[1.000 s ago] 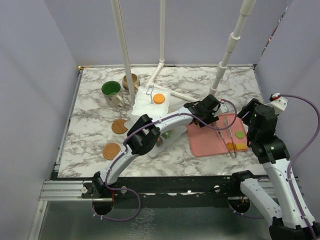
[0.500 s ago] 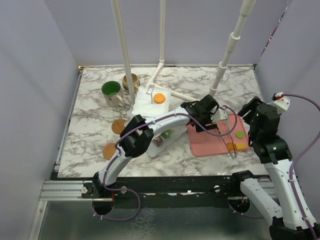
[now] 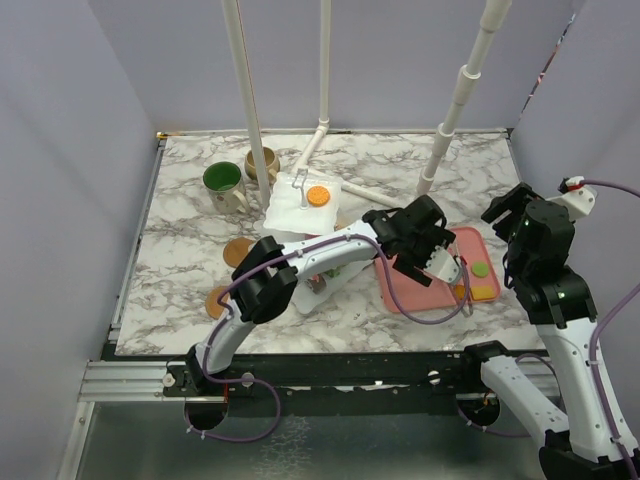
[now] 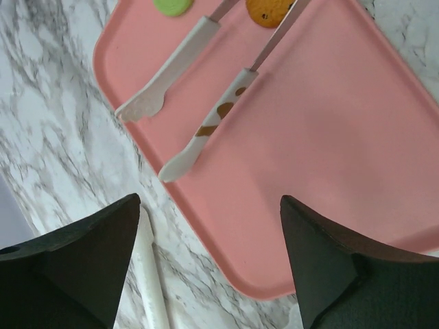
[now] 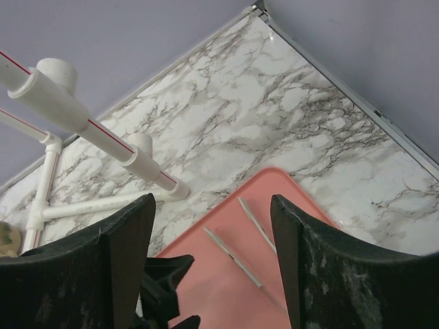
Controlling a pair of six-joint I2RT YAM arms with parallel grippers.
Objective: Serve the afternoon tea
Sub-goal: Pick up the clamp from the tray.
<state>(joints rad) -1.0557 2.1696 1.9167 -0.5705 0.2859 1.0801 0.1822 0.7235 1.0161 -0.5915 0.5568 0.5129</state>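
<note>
The white tiered stand point(image 3: 300, 208) holds an orange biscuit point(image 3: 318, 196) at mid-table. The green-lined mug point(image 3: 222, 181) and beige mug point(image 3: 262, 162) stand at the back left. Two brown coasters point(image 3: 237, 252) lie at the left, the nearer one half hidden by my left arm. My left gripper point(image 3: 437, 262) is open and empty, low over the pink tray point(image 3: 400, 290). Its wrist view point(image 4: 208, 205) shows two white-handled utensils point(image 4: 206, 127), a green pastry point(image 4: 171, 5) and an orange biscuit point(image 4: 269, 10). My right gripper point(image 3: 505, 212) is open and empty, raised above the tray's right side point(image 5: 211, 202).
White PVC pipes point(image 3: 325, 120) rise from the back of the marble table, and one lies behind the tray point(image 5: 96, 127). Green point(image 3: 481, 269), orange point(image 3: 460, 292) and yellow point(image 3: 484, 292) pastries lie on the tray's right side. Purple walls enclose the table.
My left gripper has moved right and nearer, from the tray's back left edge to over the tray. My right gripper has drawn up.
</note>
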